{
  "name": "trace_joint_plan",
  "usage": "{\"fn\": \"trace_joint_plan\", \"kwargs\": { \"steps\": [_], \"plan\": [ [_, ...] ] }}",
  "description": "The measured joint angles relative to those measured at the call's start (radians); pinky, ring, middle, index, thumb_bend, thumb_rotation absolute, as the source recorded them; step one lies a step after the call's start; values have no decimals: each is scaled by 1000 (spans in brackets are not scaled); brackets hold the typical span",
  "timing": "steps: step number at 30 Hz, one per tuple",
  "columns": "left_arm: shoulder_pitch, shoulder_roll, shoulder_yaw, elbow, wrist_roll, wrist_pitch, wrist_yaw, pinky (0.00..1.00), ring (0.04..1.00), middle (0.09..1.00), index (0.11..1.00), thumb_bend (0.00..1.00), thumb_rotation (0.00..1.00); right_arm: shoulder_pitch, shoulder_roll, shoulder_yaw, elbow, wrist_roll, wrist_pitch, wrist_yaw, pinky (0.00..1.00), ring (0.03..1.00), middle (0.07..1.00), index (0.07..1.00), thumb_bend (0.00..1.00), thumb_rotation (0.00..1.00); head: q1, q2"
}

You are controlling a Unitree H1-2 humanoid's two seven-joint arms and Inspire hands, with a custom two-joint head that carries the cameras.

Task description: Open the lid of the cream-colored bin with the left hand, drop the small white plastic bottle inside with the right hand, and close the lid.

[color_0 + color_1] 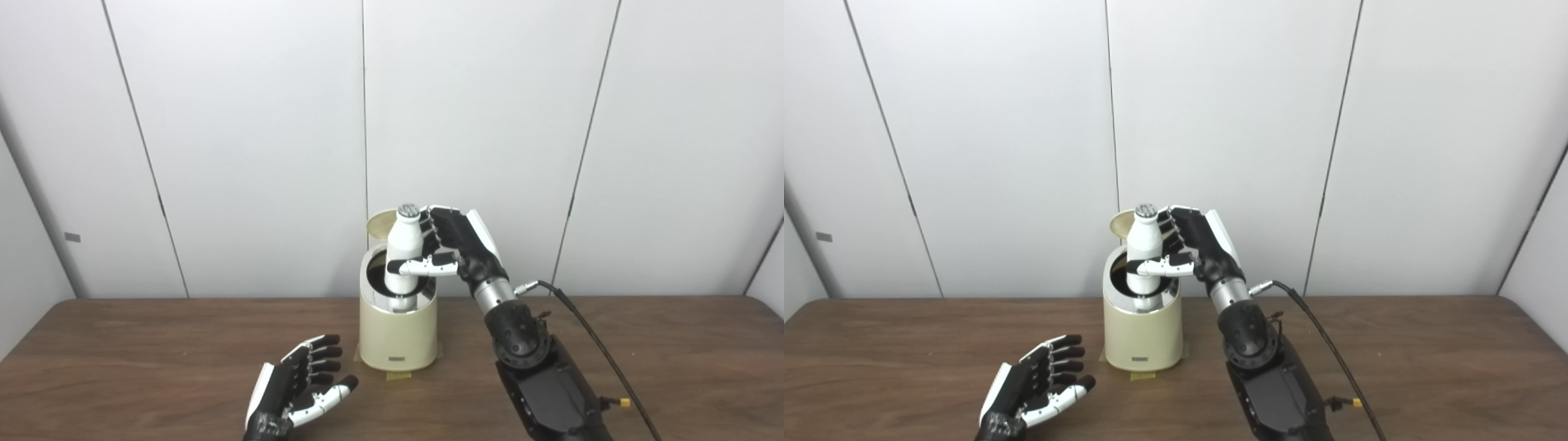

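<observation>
Bottle (404,254) is hanging upright over the mouth of the bin (398,337), its base already sitting down inside the rim and its silver cap sticking up above. Right hand (444,245) is gripping it from the right side, thumb wrapping across the front of the body and fingers (427,229) closing in behind the neck. Lid (381,223) is standing open at the back left, tilting up behind the bottle, so step one looks done and the drop is next.

Risks as I'm reading them: the bottle is sitting toward the near-right part of the opening, so on release it could be clipping the chrome ring and tipping out rather than falling through. The thumb is crossing low, right above the rim; opening the fingers there could be snagging on the ring or nudging the bin. Nothing is holding the lid, so if it's sprung it could be dropping onto the bottle or the fingers mid-release. Can't tell what's keeping it up.

Left hand (300,386) is resting low over the table (122,355), front left of the bin and clear of it, fingers spread, holding nothing. Tape tabs (398,375) are showing at the bin's base. Cable (588,334) is trailing off the right wrist toward the table edge, well clear of the bin. Nothing is blocking the opening.
</observation>
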Motion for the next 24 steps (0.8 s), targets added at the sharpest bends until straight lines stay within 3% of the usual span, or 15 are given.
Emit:
{"fn": "trace_joint_plan", "kwargs": {
  "steps": [5,11,20,24],
  "plan": [
    [3,0,-1,-3,3,0,0,682,713,755,794,694,139,0,6,-3,14,3,-43,-28,295,403,499,554,490,0,0,2],
    [6,-2,-1,-27,4,3,-1,679,712,753,795,693,127,-1,3,4,61,-5,-153,-41,298,404,495,555,490,0,2,8],
    [6,-5,-1,-30,2,15,-2,697,718,758,794,691,126,1,-36,50,128,-102,-345,-115,325,394,490,555,491,0,3,20],
    [7,-5,-1,-33,2,16,-3,687,711,750,792,688,112,1,-57,68,135,-132,-375,-138,335,399,492,541,495,0,3,20]
  ]
}}
